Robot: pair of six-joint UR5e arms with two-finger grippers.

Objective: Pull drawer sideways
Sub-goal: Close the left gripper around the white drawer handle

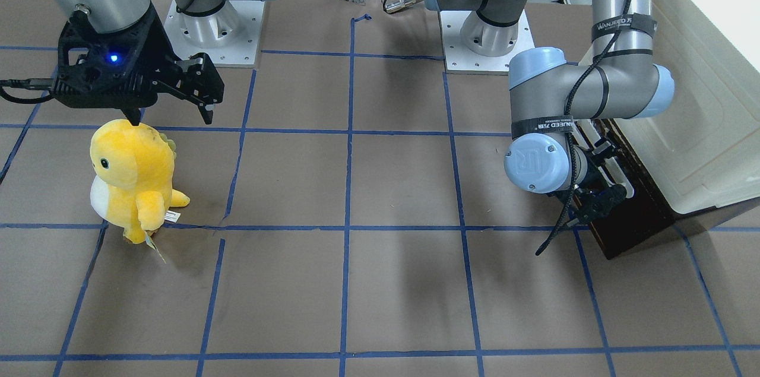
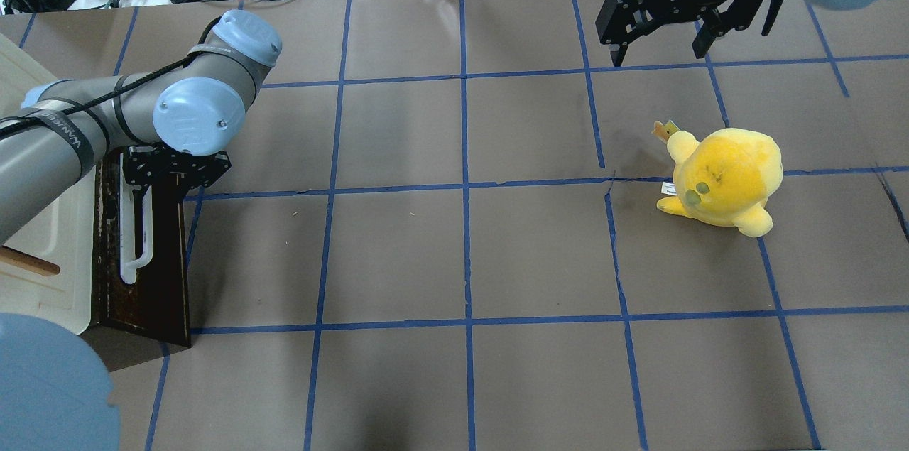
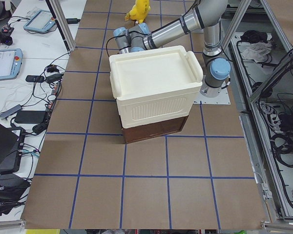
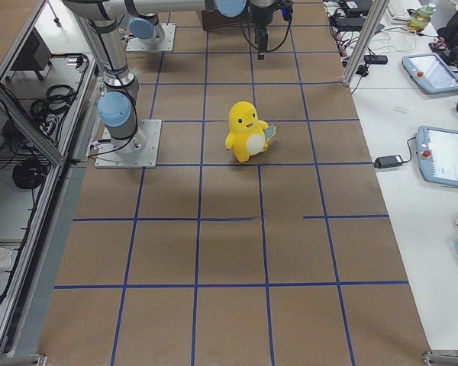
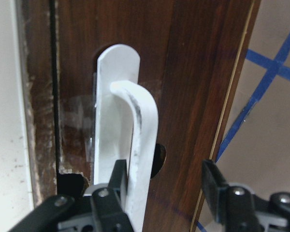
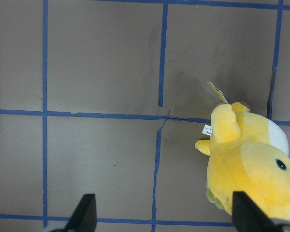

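Front-facing view: the drawer (image 1: 635, 228), dark brown, forms the lowest level of a cream cabinet (image 1: 700, 98) standing at the robot's left end of the tabletop (image 1: 386, 187). Its front faces the middle of the blue tape grid, and the left hand (image 1: 597, 199) sits against that front, its fingertips hidden by the wrist. The right hand (image 1: 172, 117) hangs high up and off to one side of a yellow plush toy (image 1: 133, 175), spread wide and gripping nothing. Overhead view: the white bar handle (image 2: 135, 231) runs along the drawer front, one end under the left hand. A blue tape line runs up to the drawer's front edge, and brown paper crossed by tape stretches from that edge to the toy, which stands well apart in the robot's right half. Left side view: a dark brown band shows beneath the cream body, whose lid rim overhangs it; the drawer front faces away and is hidden. Right side view: the toy stands upright between tape lines, near the middle of the tabletop's width. Left wrist view: the handle rises between the two fingers (image 5: 215, 186). One finger touches its side and the other stands apart from it, so the hand is released around the handle, not clenched. A thin dark seam separates the drawer front from the cream body. Right wrist view: both fingertips stand wide apart over the paper, the toy below and towards one of them
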